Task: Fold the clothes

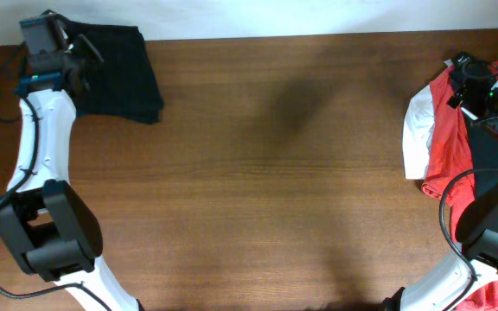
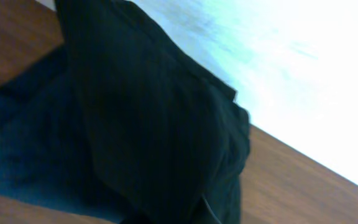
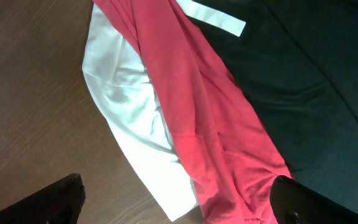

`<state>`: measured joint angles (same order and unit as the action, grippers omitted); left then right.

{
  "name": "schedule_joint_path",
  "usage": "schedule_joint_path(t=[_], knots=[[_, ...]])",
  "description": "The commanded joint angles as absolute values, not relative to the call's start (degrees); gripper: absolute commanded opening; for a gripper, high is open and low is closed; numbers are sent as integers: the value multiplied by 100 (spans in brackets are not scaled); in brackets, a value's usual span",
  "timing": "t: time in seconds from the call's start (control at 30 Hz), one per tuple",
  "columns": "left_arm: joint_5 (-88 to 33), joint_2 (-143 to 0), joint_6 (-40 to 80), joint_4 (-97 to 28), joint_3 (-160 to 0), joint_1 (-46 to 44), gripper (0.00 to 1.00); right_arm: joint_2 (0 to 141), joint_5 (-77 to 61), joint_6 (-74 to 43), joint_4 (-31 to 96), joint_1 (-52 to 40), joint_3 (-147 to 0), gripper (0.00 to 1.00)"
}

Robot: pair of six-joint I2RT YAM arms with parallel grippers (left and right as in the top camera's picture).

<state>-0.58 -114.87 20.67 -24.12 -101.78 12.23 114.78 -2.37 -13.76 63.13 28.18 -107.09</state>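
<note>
- Your left hand (image 1: 78, 50) sits at the far left corner of the surface (image 1: 275, 173), right over the black garment (image 1: 124, 78)
- That garment lies as a compact dark bundle, with one edge at the far rim of the surface
- The left wrist view shows only dark cloth close up and no fingers, so you cannot tell whether that hand is spread or pinching the fabric
- Your right hand (image 3: 178, 186) hangs over the heap at the right edge with its fingers spread wide and nothing between them
- Beneath it, a red garment (image 3: 204, 112) runs diagonally across a white piece (image 3: 129, 106), with more dark cloth (image 3: 316, 99) just beside the red
- Judged from this, the black item is still being set aside, and picking the next piece from the right heap looks like the step in hand
- The middle of the surface is where you want to lay the next garment flat
- For the next move, lower the right hand onto a single layer near an edge of the red cloth, so you lift one garment and not the white one with it
</note>
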Motion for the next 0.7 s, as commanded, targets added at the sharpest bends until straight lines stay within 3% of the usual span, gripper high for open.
schedule_joint_path(t=[0.0, 0.23, 0.37, 0.43, 0.47, 0.5, 0.53, 0.67], knots=[[137, -11563, 1594, -2357, -10398, 1577, 1, 11373, -187, -1446, 6318, 2814, -10779, 99], [779, -12486, 1275, -1422, -10398, 2143, 9, 11373, -187, -1446, 6318, 2814, -10779, 99], [843, -12567, 888, -1046, -10398, 2344, 10, 11373, -187, -1446, 6318, 2814, -10779, 99], [843, -12591, 891, -1273, -10398, 2429, 16, 11373, -187, -1446, 6318, 2814, -10779, 99], [845, -12643, 888, -1481, -10398, 2445, 42, 11373, -187, -1446, 6318, 2814, -10779, 99], [845, -12682, 891, -1761, -10398, 2464, 84, 11373, -187, -1446, 6318, 2814, -10779, 99], [843, -12702, 891, -1981, -10398, 2491, 99, 11373, -187, -1446, 6318, 2814, -10779, 99], [836, -12689, 954, -1999, -10409, 2519, 99, 11373, -187, -1446, 6318, 2814, -10779, 99]])
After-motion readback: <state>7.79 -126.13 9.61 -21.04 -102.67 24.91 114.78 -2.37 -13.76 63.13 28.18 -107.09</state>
